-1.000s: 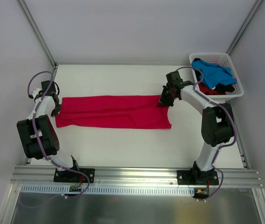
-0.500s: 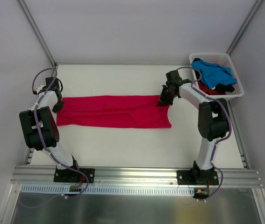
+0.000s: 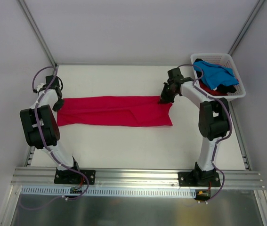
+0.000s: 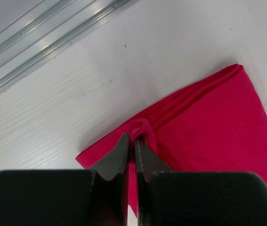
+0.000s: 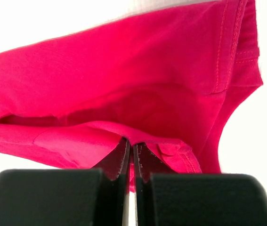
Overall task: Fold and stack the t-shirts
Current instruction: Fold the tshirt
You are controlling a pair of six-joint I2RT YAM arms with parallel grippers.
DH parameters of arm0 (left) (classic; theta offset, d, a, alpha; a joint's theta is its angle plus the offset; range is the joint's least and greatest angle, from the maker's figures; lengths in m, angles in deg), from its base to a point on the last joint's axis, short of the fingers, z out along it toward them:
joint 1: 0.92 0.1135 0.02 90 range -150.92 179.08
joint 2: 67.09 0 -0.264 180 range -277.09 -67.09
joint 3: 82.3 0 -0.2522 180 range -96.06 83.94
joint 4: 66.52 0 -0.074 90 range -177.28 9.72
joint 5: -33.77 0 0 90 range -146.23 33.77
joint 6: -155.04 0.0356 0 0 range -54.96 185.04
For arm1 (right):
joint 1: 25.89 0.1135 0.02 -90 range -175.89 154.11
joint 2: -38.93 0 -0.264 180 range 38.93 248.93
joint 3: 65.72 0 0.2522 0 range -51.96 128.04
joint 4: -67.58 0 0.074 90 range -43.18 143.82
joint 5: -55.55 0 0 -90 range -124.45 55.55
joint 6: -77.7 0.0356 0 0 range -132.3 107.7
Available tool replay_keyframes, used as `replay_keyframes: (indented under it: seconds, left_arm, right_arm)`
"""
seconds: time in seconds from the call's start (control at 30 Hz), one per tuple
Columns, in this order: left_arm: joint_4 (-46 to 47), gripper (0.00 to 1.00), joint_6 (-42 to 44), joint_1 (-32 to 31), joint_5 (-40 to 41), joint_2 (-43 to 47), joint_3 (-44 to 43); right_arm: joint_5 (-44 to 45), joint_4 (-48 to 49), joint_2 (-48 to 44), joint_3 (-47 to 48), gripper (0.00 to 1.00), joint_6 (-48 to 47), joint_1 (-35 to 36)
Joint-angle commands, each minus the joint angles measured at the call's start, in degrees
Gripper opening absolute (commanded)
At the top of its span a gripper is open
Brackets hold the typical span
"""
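- While viewed from above, showed a white surface [image 3: 124,146] boxed in by plain pale panels [image 3: 138,28], with an aluminium rail [image 3: 138,176] along the near edge and a white slatted basket [image 3: 232,60] at the far right corner.
- Kept a blue t-shirt [image 3: 215,74] heaped over darker t-shirts [image 3: 225,88] inside that basket.
- Stretched a red t-shirt [image 3: 114,111] flat as a long, narrow band across the middle of the surface, folded lengthwise, its long axis running left to right, parallel to the rail.
- Pointed a stitched hem and a flared near corner toward the right arm, and layered folded edges toward the left arm.
- Had the left fingers [image 4: 126,148] closed tight on a small pucker of red cloth at the band's far left corner, low against the surface.
- Had the right fingers [image 5: 124,150] likewise closed tight on a fold of the same cloth at the far right corner.
- Compared with a second earlier, sat slightly farther from the arm bases, with the near left corner drawn in and the band looking narrower and straighter.
- Carried the left arm's upper links farther back and more upright than before, and the right wrist a touch farther from the rail, with both grips unchanged.
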State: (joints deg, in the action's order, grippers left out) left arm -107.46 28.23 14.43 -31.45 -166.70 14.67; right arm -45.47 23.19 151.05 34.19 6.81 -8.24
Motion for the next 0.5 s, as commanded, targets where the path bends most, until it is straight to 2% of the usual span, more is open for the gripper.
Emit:
replay_keyframes:
  seconds: [0.0, 0.03, 0.07, 0.1, 0.2, 0.23, 0.3, 0.33, 0.4, 0.47]
  left_arm:
    - [0.37, 0.0, 1.04, -0.06, 1.77, -1.46, -2.0]
    - [0.46, 0.02, 1.22, -0.15, 1.42, -1.64, -2.35]
    - [0.46, 0.1, 1.31, -0.15, 1.16, -1.9, -2.53]
    - [0.55, 0.24, 2.09, -0.15, 0.8, -2.07, -2.88]
    - [0.72, 0.36, 5.25, -0.32, -0.43, -1.29, -4.64]
    - [0.99, 0.55, 5.96, -0.41, -0.43, -0.68, -5.25]
    - [1.25, 0.69, 8.41, -0.41, -0.87, 1.78, -5.96]
    - [1.25, 0.81, 9.21, -0.41, -1.04, 3.01, -6.57]
    - [1.34, 0.92, 11.58, -0.41, -1.83, 6.61, -7.36]
    - [1.34, 0.97, 13.43, -0.41, -4.1, 10.3, -8.94]
  right_arm:
    - [-0.13, -0.83, 1.52, 1.92, 0.0, -1.45, -0.6]
    - [-0.31, -0.83, 1.79, 2.18, 0.0, -1.62, -0.6]
    - [-0.57, -0.75, 2.23, 2.53, 0.0, -1.88, -0.6]
    - [-0.84, -0.83, 2.23, 2.97, 0.01, -2.15, -0.6]
    - [-2.77, -0.74, 1.53, 5.25, 0.26, -3.99, -0.51]
    - [-4.08, -0.74, 1.01, 5.95, 0.47, -4.52, -0.51]
    - [-5.32, -1.62, 0.04, 9.36, 0.63, -6.01, -0.51]
    - [-6.19, -3.19, -1.36, 10.52, 0.73, -6.45, -0.42]
    - [-6.9, -4.69, -3.3, 12.72, 0.82, -7.59, -0.25]
    - [-5.76, -5.4, -7.16, 12.99, 0.85, -7.6, 0.1]
